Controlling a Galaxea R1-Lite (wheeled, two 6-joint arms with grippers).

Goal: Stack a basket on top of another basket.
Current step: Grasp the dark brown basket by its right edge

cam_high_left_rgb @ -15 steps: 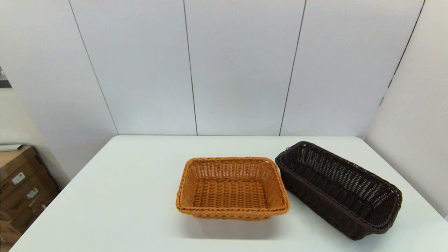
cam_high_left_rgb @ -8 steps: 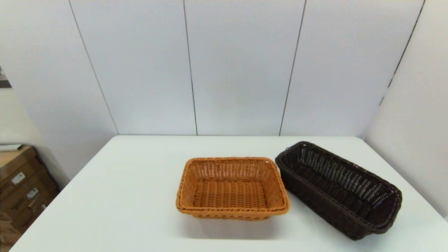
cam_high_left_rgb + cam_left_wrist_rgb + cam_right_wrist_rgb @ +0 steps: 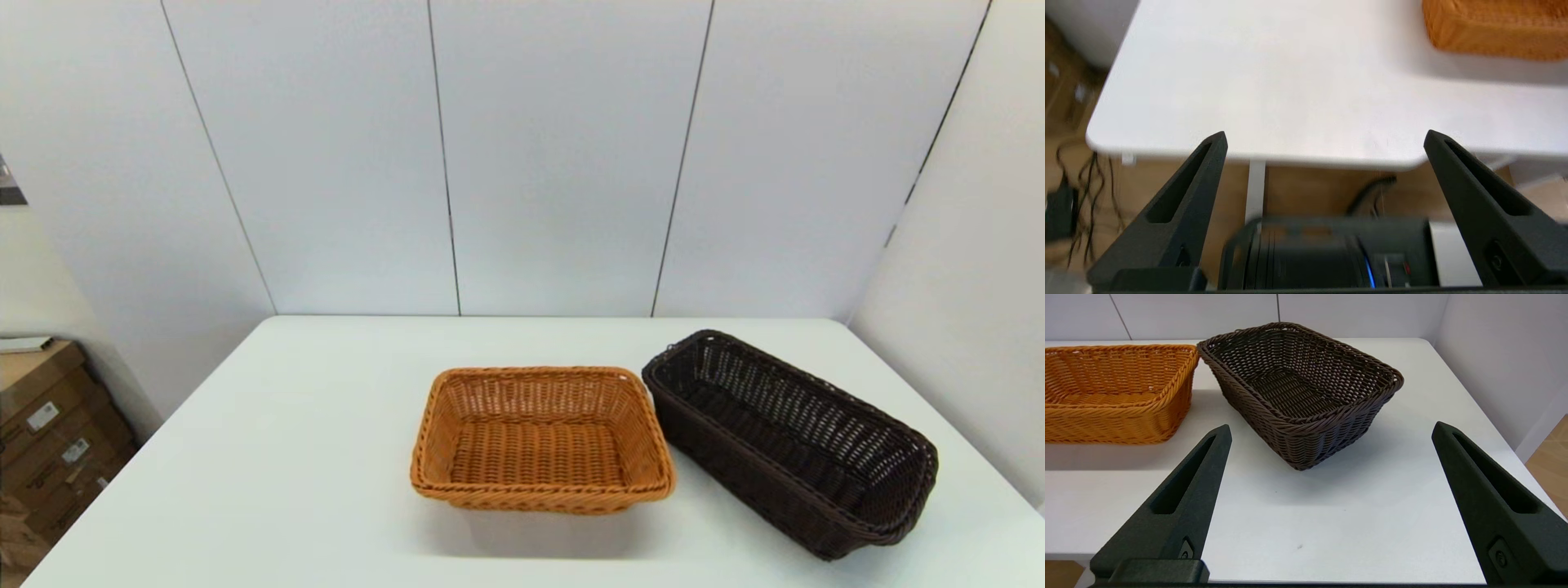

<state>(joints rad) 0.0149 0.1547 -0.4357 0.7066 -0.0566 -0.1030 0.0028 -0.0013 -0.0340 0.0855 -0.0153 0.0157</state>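
- While resting flat on the white table [image 3: 286, 457], dark brown basket [image 3: 790, 441] lies toward the right side, angled, long side running from the far left toward the near right corner.
- Orange-tan basket [image 3: 542, 441] sits upright near the table's middle, just left of the dark one; near corners close together, cannot tell whether touching.
- Both baskets empty, not stacked.
- Right hand [image 3: 1331, 435] held low off the table's near edge, facing the dark brown basket [image 3: 1300, 388]; fingers [image 3: 1184, 506] spread wide, gripping nothing, well short of the basket.
- Left hand [image 3: 1325, 139] back beyond the table's near edge, fingers [image 3: 1180, 208] spread wide, holding nothing; only a corner of the orange-tan basket [image 3: 1494, 28] seen ahead of it.
- Neither arm seen from the head camera.
- Cardboard boxes [image 3: 49, 441] stacked on the floor off the table's left side.
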